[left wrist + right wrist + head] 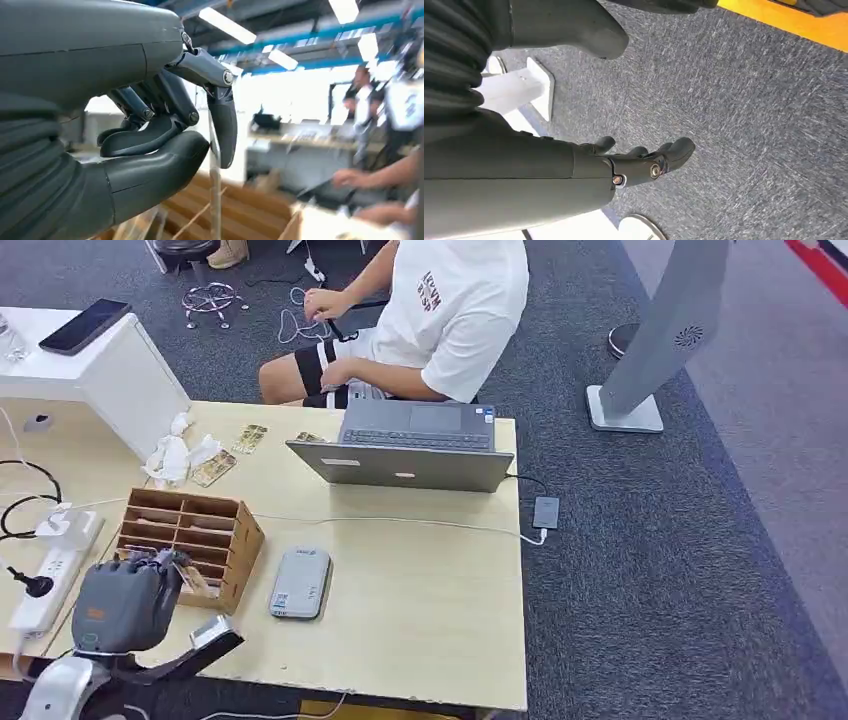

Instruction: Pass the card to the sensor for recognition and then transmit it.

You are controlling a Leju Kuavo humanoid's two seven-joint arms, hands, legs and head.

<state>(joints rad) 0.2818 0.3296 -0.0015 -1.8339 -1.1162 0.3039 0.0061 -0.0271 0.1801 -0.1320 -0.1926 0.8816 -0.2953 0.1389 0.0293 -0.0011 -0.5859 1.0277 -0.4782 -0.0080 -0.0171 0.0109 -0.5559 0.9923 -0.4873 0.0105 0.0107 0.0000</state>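
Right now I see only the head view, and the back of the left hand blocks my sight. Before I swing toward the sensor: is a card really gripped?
Observer: Yes. In the left wrist view the left hand pinches the card, seen edge-on, between its thumb and a finger.
Operator: And the right hand? It is outside my picture.
Observer: The right wrist view shows the right hand hanging over grey carpet, fingers apart, holding nothing.
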